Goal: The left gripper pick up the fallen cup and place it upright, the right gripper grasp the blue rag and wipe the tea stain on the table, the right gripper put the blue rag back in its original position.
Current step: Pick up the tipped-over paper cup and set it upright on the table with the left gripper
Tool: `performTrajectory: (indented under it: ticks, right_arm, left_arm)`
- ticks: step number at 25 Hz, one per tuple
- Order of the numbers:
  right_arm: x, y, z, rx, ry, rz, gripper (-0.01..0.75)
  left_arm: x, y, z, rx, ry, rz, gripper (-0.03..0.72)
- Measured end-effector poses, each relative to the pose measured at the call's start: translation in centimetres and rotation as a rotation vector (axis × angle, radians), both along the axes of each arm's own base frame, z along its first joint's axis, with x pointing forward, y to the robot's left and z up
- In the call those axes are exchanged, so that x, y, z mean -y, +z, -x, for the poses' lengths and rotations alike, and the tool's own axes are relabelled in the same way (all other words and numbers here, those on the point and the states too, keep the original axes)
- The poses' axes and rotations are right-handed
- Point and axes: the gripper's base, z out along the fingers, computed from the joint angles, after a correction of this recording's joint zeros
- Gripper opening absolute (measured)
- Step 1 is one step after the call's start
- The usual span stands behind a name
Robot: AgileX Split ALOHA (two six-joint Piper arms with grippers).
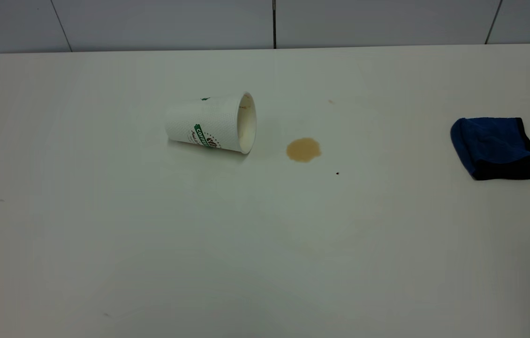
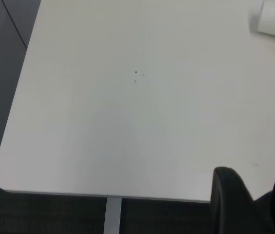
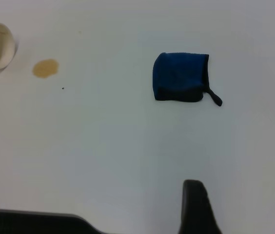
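The fallen cup (image 1: 212, 123) lies on its side on the bench (image 1: 152, 244), mouth toward the tea stain (image 1: 303, 149) just beside it; the blue rag (image 1: 495, 148) lies well apart from the stain, opposite the cup. The left tool (image 2: 262, 200) is seen parted and empty, far from the cup; how far the right tool (image 3: 198, 207) is open cannot be told. If gripped loosely, the cup could be rolled into the stain.

A broad white tabletop (image 1: 265, 263) with rounded corners fills most of the exterior view. Behind its far edge stands a pale grey panelled wall (image 1: 162, 23), split by thin dark seams. In the left wrist view, dark floor (image 2: 40, 214) lies below the tabletop's edge, and a white leg (image 2: 112, 217) descends from it.
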Motion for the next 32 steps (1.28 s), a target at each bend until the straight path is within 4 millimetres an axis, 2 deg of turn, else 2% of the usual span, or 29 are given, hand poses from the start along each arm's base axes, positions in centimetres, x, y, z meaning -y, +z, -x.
performTrajectory:
  ticks: [27, 32]
  right_arm:
    - [0.0, 0.0, 0.0, 0.0, 0.0, 0.0, 0.509]
    - [0.0, 0.0, 0.0, 0.0, 0.0, 0.0, 0.509]
  left_arm:
    - [0.0, 0.0, 0.0, 0.0, -0.001, -0.001, 0.239]
    - [0.01, 0.69, 0.26, 0.017, -0.064, -0.081, 0.239]
